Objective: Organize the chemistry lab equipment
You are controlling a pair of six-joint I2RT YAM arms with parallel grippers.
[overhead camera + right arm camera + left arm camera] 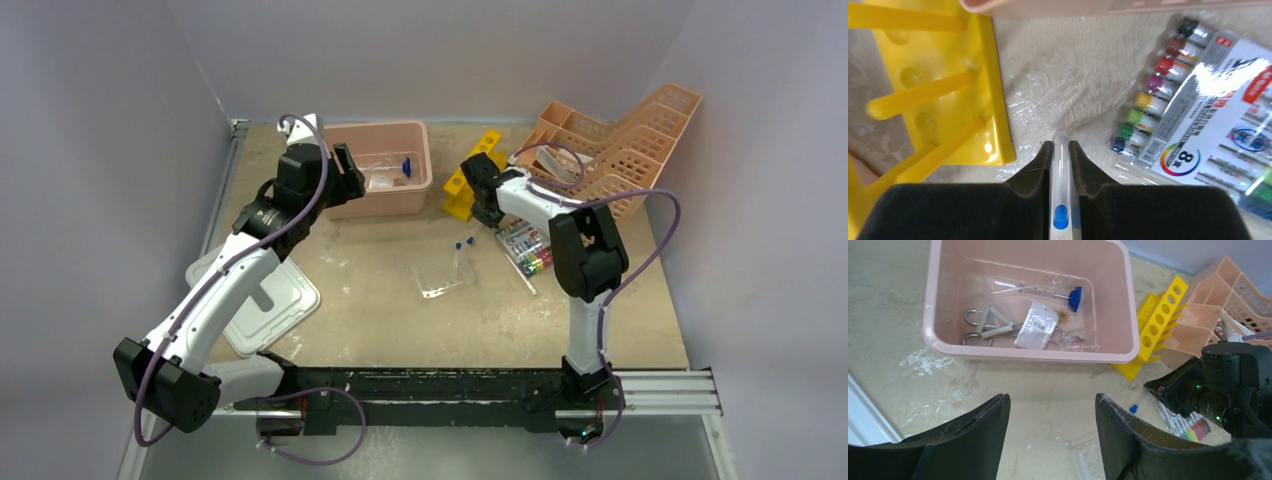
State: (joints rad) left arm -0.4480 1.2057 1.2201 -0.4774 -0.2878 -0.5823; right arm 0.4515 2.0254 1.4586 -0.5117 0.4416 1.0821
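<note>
My right gripper (1061, 147) is shut on a clear blue-capped tube (1060, 172), held just above the table beside the yellow tube rack (948, 100). In the top view that gripper (488, 207) sits at the rack's (468, 178) near end. My left gripper (1053, 405) is open and empty, hovering over the table in front of the pink bin (998, 352). The bin holds silver tongs (990, 330), a small white bag (1035, 326) and a blue hexagonal piece (1075, 297). Two blue-capped tubes (465, 243) and a clear plastic bag (443, 277) lie mid-table.
A pack of coloured markers (1198, 115) lies right of my right gripper. An orange slotted organiser (620, 140) stands at the back right. A white lid (255, 297) lies at the left under my left arm. The pink bin (410, 200) is at the back centre.
</note>
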